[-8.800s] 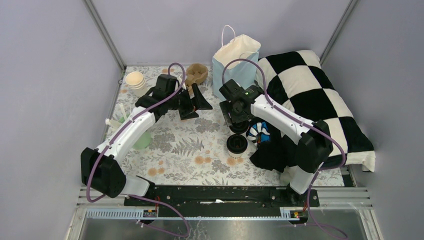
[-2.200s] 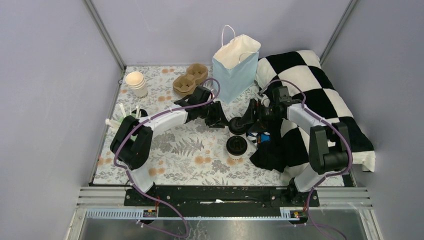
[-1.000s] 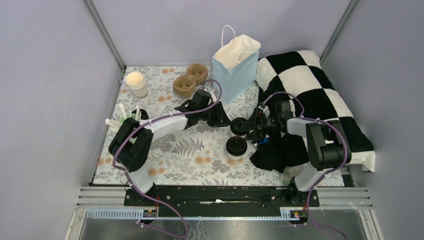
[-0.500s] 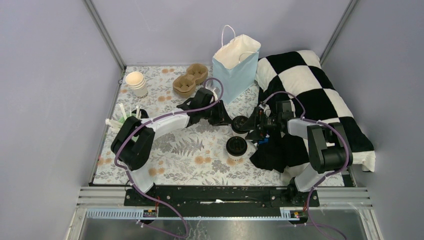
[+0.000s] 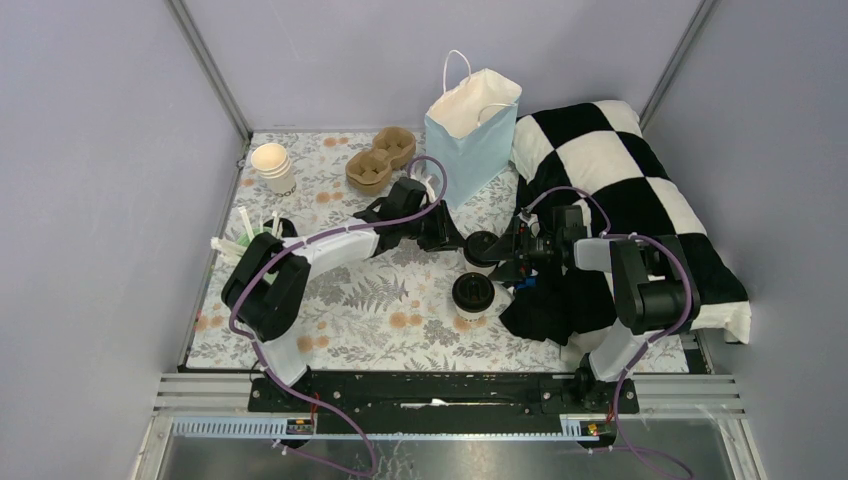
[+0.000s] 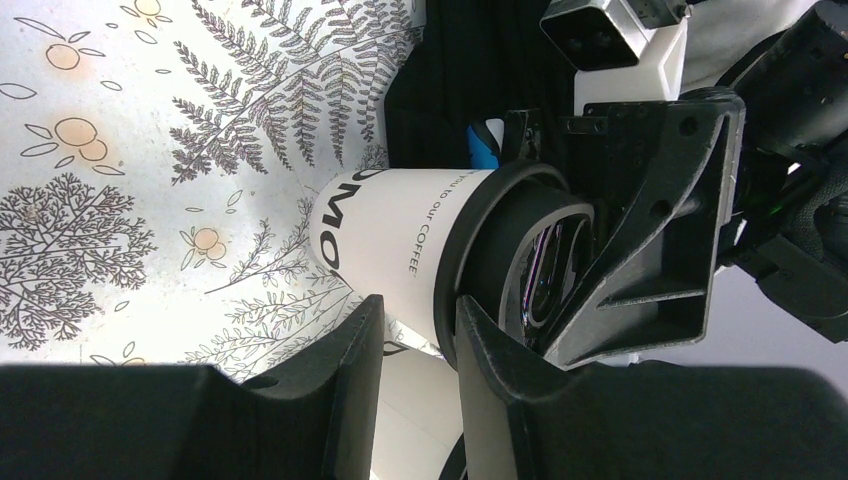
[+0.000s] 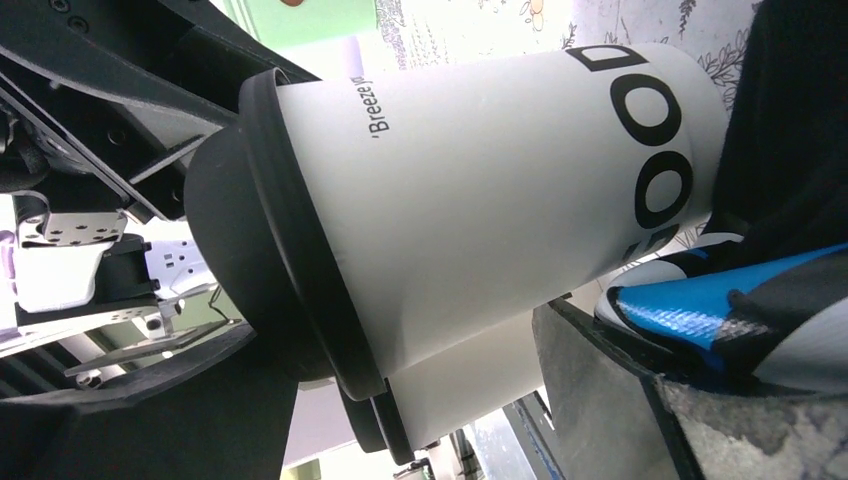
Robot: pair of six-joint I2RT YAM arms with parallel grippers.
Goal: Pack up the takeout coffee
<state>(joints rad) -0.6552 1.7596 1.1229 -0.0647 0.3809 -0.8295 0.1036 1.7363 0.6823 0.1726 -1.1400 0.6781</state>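
Note:
Two white takeout coffee cups with black lids stand mid-table. The far cup (image 5: 482, 248) sits between the two grippers and the near cup (image 5: 472, 292) is just in front of it. My left gripper (image 5: 452, 240) is turned on its side, jaws partly open. Its fingers are at the far cup's (image 6: 400, 245) lid rim and seem to have closed on it. My right gripper (image 5: 508, 258), also on its side, has its jaws spread wide. The far cup (image 7: 480, 190) stands right against its fingers, and I cannot tell if they touch. The blue bag (image 5: 470, 125) stands open at the back.
A checkered pillow (image 5: 620, 180) fills the right side, with black cloth (image 5: 545, 310) and a blue-and-white item (image 5: 527, 281) at its near edge. A cardboard cup carrier (image 5: 380, 160) and a stack of cream cups (image 5: 272, 165) stand at the back left.
My left gripper has slid right, up to the far cup's lid. The right gripper has turned and come down from above the cup to its right side. Both cups stay where they were.

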